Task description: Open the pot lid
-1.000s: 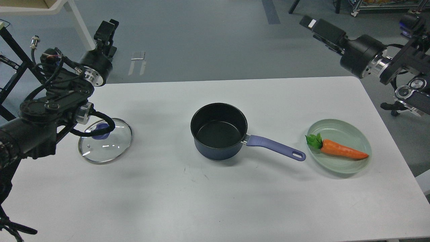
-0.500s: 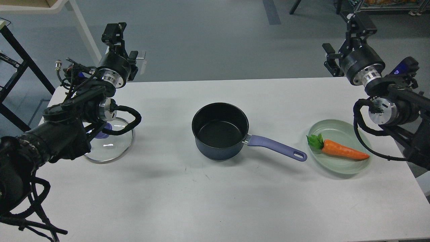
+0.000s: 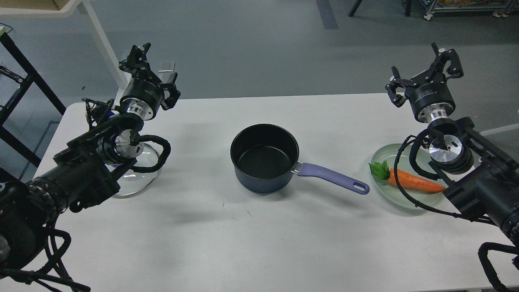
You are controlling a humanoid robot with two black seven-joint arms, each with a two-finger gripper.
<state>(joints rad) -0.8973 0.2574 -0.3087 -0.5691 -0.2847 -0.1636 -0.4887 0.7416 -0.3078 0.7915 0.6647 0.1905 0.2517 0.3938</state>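
The dark blue pot (image 3: 264,157) with a purple handle (image 3: 330,177) stands uncovered in the middle of the white table (image 3: 243,239). Its glass lid (image 3: 142,172) lies flat on the table at the left, mostly hidden behind my left arm. My left gripper (image 3: 156,63) is open and empty, raised over the table's far left edge, beyond the lid. My right gripper (image 3: 421,65) is open and empty, raised over the table's far right edge.
A pale green plate (image 3: 390,153) with an orange carrot (image 3: 413,182) sits at the right, partly under my right arm. A black frame and a white table leg stand on the floor at the far left.
Both arms have swung inward and down toward the table's far corners. The right arm now overlaps the plate. The pot, lid and carrot have not moved.
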